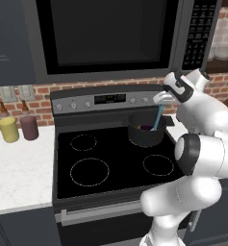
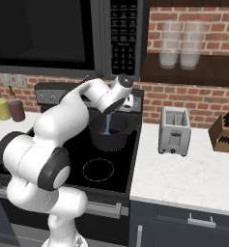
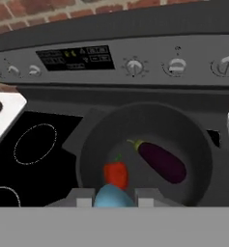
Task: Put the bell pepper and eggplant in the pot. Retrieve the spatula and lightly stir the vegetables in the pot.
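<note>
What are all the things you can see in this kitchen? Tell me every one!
pot: one, dark grey, on the stove's back right burner
bell pepper: one, red, inside the pot
eggplant: one, dark purple, inside the pot, beside the pepper
spatula: one, pale blue, held upright, reaching down into the pot
stove: one, black top with ringed burners
microwave: one, dark, above the stove
bottles: two, yellow and maroon, on the counter left of the stove
toaster: one, silver, on the counter right of the stove
knife block: one, brown, far right counter
gripper: one, white, shut on the spatula above the pot
</note>
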Robot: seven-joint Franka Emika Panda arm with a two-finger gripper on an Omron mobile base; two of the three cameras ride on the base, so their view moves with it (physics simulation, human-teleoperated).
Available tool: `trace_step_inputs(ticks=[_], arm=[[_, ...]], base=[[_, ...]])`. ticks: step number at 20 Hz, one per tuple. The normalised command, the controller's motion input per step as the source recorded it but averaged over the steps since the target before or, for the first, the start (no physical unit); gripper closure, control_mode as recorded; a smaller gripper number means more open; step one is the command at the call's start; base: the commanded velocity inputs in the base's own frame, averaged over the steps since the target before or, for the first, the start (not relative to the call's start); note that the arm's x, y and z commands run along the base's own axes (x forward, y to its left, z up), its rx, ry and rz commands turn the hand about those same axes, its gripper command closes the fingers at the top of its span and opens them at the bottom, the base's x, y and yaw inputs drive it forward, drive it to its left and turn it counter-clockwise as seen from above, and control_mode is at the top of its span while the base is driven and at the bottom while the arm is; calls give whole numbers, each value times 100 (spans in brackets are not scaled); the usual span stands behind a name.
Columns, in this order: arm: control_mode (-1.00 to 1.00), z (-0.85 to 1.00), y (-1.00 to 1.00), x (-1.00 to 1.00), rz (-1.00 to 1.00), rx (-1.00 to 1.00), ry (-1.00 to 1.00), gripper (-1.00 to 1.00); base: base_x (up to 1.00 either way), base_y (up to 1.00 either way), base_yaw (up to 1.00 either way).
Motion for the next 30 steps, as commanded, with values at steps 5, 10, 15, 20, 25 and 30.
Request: trace_step_inputs(ticks=[5, 10, 15, 20, 25, 30], arm=[[-100, 0, 0, 9, 6, 6, -3, 100], [-100, 0, -1, 0, 10, 5, -22, 100], [-100, -5, -5, 0, 7, 0, -34, 100], [-100, -49, -1, 0, 2, -5, -29, 100], [-100, -72, 0, 12, 0, -3, -5, 100], [-100, -48, 0, 29, 0, 0, 0, 100]], base=[[0, 0, 0], [0, 0, 0], [0, 0, 0], [0, 0, 0], [0, 0, 0], [0, 0, 0]])
